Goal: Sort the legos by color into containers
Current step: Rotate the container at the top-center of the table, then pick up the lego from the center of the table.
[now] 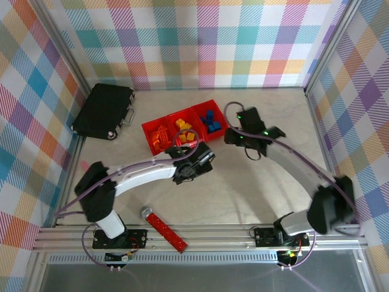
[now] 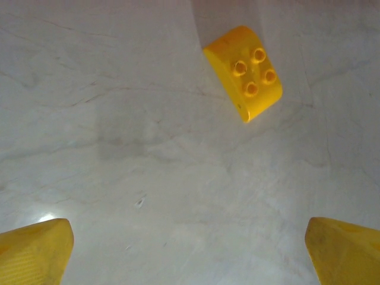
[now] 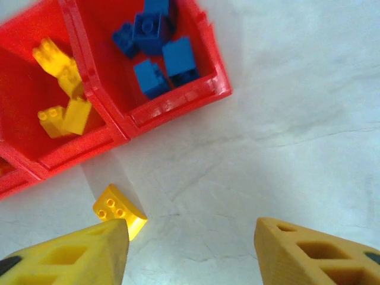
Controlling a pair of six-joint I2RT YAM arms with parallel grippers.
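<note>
Yellow plastic brick [image 2: 243,71], four-studded, is seen lying on the pale tabletop [image 2: 119,148] near the joined red plastic bins [image 3: 172,107]. The left tool [image 2: 190,255] is spread wide and the right tool [image 3: 190,252] is parted, with nothing gripped by either.

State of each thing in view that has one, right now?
left gripper: open, empty.
right gripper: open, empty.
containers: open-topped, legos inside, sorted by color.
yellow lego: loose on the table, studs up, outside the containers.
black case: shut.

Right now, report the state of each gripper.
Left gripper: open, holding nothing.
Right gripper: open, holding nothing.
</note>
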